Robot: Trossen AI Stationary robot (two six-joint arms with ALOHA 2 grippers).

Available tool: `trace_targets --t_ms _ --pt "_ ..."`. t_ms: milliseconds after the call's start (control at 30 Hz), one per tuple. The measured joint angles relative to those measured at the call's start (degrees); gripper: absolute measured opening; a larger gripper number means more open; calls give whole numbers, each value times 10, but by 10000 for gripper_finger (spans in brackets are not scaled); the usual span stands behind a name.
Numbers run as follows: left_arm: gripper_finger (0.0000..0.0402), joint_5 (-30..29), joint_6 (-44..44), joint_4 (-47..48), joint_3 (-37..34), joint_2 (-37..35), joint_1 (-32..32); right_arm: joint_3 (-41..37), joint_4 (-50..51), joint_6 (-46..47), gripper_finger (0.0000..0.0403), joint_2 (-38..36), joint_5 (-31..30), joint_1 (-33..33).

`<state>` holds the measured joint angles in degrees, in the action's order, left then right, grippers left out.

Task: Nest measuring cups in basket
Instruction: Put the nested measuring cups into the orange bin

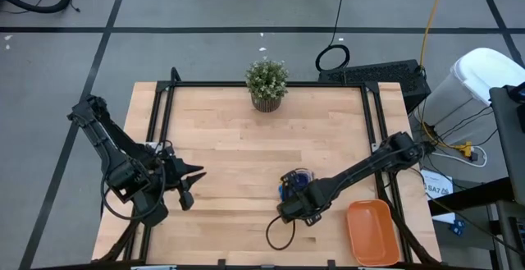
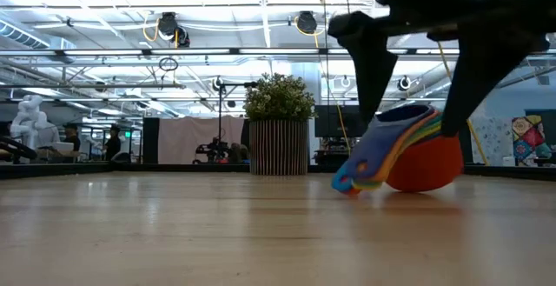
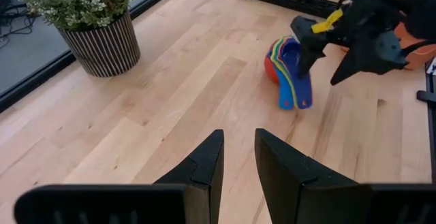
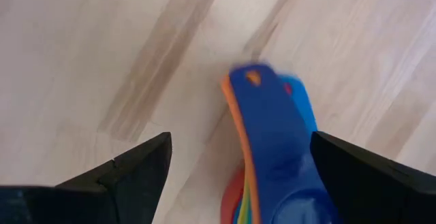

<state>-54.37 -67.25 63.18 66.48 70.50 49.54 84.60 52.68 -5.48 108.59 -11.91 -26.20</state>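
The right gripper stands wide open over the nested measuring cups on the table, hiding most of the stack from above. The basket sits apart at the table's corner. The left gripper waits narrowly parted. A potted plant fronts the blurred room

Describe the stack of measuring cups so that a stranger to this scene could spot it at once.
Start at the wooden table and find the shallow orange plastic basket at its near right corner. Just left of it, under the right arm's open end effector, lies a nested stack of small round plastic measuring cups, tipped on its side. Its fanned blue, yellow, green and orange handles set it apart from the striped-pot plant.
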Motion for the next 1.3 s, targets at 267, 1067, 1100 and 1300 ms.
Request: trace_targets --t_ms 267,1067,1100,1300 --pt "88 0 0 0 0 0 0 1 0 -17 341 -2 -1 3" --pt "88 0 -1 0 0 0 10 11 40 7 341 -3 -44 48" --pt "88 0 -1 0 0 0 12 11 40 8 341 -3 -44 50" --pt "88 0 -5 0 0 0 22 10 39 46 341 -3 1 68"
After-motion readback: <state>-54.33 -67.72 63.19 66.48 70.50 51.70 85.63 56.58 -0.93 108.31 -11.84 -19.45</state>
